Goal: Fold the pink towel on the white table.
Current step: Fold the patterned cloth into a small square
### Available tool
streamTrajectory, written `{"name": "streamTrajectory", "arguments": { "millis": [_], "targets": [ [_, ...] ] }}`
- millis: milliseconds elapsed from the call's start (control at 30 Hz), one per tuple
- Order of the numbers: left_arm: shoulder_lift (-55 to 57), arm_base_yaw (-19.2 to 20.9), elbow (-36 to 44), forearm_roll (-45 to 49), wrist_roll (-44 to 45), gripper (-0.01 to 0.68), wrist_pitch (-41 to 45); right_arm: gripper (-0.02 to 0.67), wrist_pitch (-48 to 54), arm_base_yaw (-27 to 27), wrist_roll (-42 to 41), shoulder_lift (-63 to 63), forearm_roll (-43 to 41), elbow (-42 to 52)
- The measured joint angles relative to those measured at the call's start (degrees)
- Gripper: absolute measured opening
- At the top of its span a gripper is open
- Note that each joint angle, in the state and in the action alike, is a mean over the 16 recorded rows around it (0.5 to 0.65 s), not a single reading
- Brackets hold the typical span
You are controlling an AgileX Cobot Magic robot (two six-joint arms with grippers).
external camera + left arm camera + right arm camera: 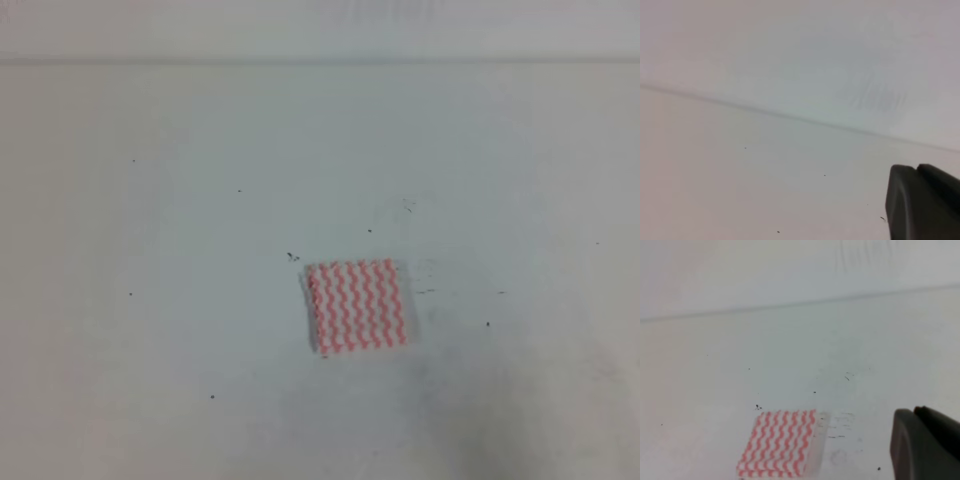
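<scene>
Towel: I see the towel (358, 305) lying flat on the table (150, 250), a little right of centre and toward the near edge in the high view; in the right wrist view it sits low and left of centre.
Progress: it reads to me as a small, compact square with neat edges, and its near edge in the right wrist view looks layered, so I judge the folding done or nearly so. I cannot count the layers.
Left to do: perhaps nothing; at most one more fold, if a smaller packet is wanted.
Left gripper (922, 202): only a dark part shows at the lower right of its own camera, over bare table. I cannot tell how far apart the fingers are. It holds nothing visible.
Right gripper (925, 442): same, a dark part at the lower right, apart from the towel; opening cannot be judged.
</scene>
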Motion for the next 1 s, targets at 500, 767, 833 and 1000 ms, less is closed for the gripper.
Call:
{"name": "streamTrajectory", "arguments": {
  "millis": [500,767,833,1000],
  "targets": [
    [0.02,0.0,-0.07,-0.11,-0.05,0.0,-0.39,-0.002,-2.84,-4.21,-0.49,-4.79,-7.75,1.68],
    [0.15,0.0,-0.07,-0.11,-0.05,0.0,-1.05,-0.002,-8.2,-10.45,-0.96,-14.59,-9.01,9.08],
    [0.16,0.0,-0.07,-0.11,-0.05,0.0,-1.24,-0.002,-9.32,-11.51,-1.09,-17.14,-8.65,11.33],
    [0.18,0.0,-0.07,-0.11,-0.05,0.0,-1.53,-0.002,-8.65,-12.79,-1.31,-22.76,-8.32,16.1]
  ]
}}
